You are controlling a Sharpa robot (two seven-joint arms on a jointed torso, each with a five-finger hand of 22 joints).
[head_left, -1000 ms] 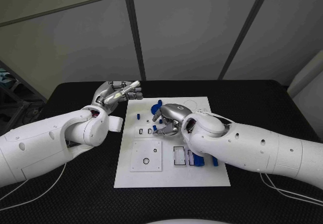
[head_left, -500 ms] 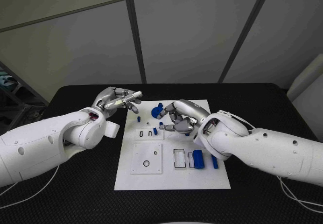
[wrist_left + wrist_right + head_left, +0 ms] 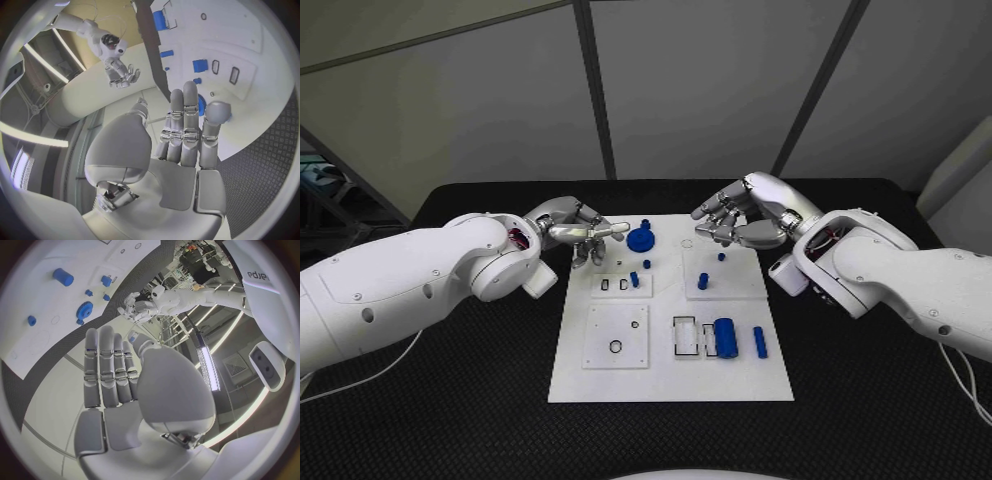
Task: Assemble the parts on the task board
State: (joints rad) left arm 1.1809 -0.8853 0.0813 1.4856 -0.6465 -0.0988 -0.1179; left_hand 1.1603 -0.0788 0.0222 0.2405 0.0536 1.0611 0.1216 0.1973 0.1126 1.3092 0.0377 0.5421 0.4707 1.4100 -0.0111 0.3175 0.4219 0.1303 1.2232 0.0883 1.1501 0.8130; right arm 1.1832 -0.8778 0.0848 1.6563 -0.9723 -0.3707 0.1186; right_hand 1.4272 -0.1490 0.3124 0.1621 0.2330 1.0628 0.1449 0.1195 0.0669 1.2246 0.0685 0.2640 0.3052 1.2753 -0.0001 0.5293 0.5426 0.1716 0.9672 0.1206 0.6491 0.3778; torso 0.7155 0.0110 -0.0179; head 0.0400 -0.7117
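Head view: we see the white board (image 3: 668, 375) in the middle of the black counter (image 3: 877, 400), blue parts (image 3: 723, 337) scattered on it. Our left hand (image 3: 577, 237) hovers at the board's far left edge, fingers apart, holding nothing. Our right hand (image 3: 744, 218) hangs above the far right corner, fingers loosely curved, also empty. A blue disc (image 3: 640, 240) sits near the left hand.

Robot lab test cell
Plain grey wall panels (image 3: 689, 90) enclose a black-matted desk (image 3: 877, 200); long ceiling strip lights (image 3: 206, 360) overhead.
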